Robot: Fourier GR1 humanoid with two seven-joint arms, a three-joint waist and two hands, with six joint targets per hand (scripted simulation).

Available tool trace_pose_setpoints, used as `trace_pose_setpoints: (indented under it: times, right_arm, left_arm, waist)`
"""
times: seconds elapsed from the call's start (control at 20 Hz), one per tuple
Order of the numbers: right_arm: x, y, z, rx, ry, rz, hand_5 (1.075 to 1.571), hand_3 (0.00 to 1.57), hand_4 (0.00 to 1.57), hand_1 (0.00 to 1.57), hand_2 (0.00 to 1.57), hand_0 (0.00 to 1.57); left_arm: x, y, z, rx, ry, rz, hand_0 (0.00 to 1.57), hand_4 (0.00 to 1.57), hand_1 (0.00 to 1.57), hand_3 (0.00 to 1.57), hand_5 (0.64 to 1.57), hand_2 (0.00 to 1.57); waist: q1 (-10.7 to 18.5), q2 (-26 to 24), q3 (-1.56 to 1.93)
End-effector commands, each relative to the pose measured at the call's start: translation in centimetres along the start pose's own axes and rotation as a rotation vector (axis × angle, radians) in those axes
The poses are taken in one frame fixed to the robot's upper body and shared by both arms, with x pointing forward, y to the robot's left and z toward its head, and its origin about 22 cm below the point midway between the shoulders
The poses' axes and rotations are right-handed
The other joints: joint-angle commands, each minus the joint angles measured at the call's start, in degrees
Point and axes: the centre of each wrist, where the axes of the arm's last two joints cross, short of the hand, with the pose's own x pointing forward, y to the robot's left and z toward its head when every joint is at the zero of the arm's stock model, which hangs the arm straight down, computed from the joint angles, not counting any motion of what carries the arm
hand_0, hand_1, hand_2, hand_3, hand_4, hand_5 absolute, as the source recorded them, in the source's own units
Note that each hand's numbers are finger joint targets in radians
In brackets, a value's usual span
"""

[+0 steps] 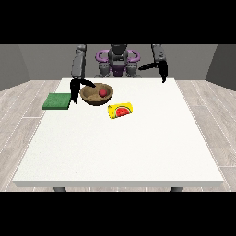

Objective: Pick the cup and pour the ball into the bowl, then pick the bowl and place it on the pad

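With the ball (102, 92) already lying in the bowl (91, 98) at upper left and the cup (120, 110) lying tipped beside it, the hand at the view's left (73, 90) is reaching at the bowl's rim, its fingers too small to tell, the pad (57, 101) still waiting.

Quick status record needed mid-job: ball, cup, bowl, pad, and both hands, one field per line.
ball: red, inside the bowl
bowl: brown, on the table, right of the pad
cup: yellow with watermelon print, lying on its side in front of the bowl
pad: green, at the table's left edge, nothing on it
hand at view's left: at the bowl's left rim
hand at view's right: raised, away from everything
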Motion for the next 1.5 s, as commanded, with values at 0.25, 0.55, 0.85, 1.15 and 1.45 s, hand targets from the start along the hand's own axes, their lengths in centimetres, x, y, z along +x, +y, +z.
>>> trace_pose_setpoints:
  times: [0.25, 0.55, 0.85, 1.15, 1.45]
  right_arm:
    - [-2.0, 4.3, -0.1, 0.018, 0.052, -0.006, 1.565, 0.0, 0.14, 0.0, 0.0, 0.0]
    - [-3.6, -3.7, 3.1, -0.234, 0.235, 0.312, 1.505, 1.09, 0.85, 1.57, 1.57, 1.57]
    - [-3.4, -3.5, 3.5, -0.302, 0.232, 0.553, 1.565, 1.4, 0.92, 1.57, 1.57, 1.57]
    - [-0.1, 0.7, -0.2, -0.297, 0.354, 0.567, 1.563, 0.94, 0.84, 1.57, 1.57, 1.57]
    - [6.2, 1.7, -4.3, -0.196, 0.462, 0.626, 1.567, 0.89, 0.81, 1.57, 1.57, 1.57]
  left_arm:
    - [0.2, 0.8, 0.6, 0.009, 0.017, 0.005, 0.0, 0.0, 0.0, 0.0, 1.566, 0.0]
    - [3.5, 0.6, -1.3, -0.047, -0.101, 0.007, 0.0, 0.47, 0.0, 0.0, 1.564, 0.0]
    - [3.1, -0.3, -1.3, -0.086, -0.092, 0.035, 0.0, 0.76, 0.0, 0.0, 1.507, 0.0]
    - [-2.1, 2.8, 1.7, -0.023, 0.111, 0.048, 0.0, 0.97, 0.0, 0.0, 1.423, 0.0]
    - [-6.3, 4.9, 6.5, 0.067, 0.271, 0.016, 0.0, 1.0, 0.0, 0.0, 1.404, 0.0]
  waist:
    - [-0.6, -0.8, 0.0]
    - [5.3, 4.6, -0.17]
    - [7.2, 3.0, -0.32]
    - [1.2, -8.0, -0.25]
    - [-5.9, -17.0, -0.1]
